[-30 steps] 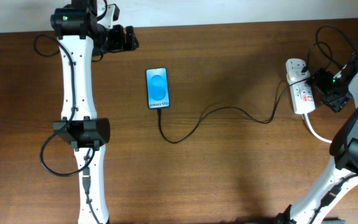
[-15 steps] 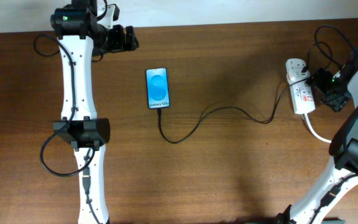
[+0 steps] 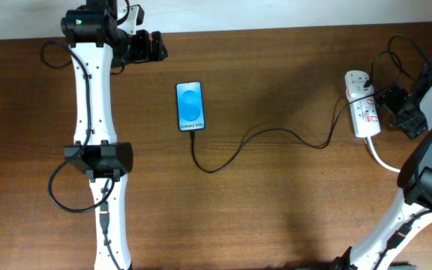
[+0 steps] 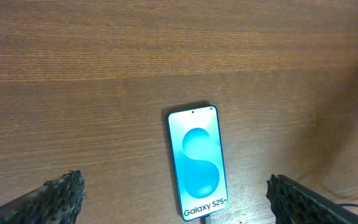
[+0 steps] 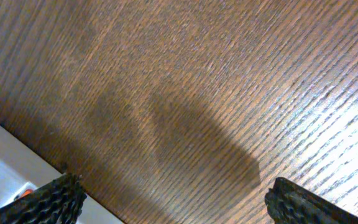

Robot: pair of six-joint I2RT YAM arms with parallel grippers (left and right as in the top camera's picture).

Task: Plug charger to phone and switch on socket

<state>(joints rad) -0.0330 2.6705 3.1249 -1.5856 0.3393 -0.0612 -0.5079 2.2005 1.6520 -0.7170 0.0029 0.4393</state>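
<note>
1. From the overhead camera I see a brown wooden table [image 3: 276, 217], its grain running left to right.
2. The phone [image 3: 190, 106] lies flat on it left of centre, with its blue screen lit and facing up.
3. The charger [image 3: 280, 131] trails in loose curves over the wood from the phone's near end towards the socket [image 3: 361, 112].
4. The white socket lies flat near the right edge, well apart from the phone.
5. A thick white cord [image 3: 382, 160] runs from the socket's near end across the wood.

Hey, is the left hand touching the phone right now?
Apart. The overhead view shows the left hand with bare table between it and the phone.
</note>
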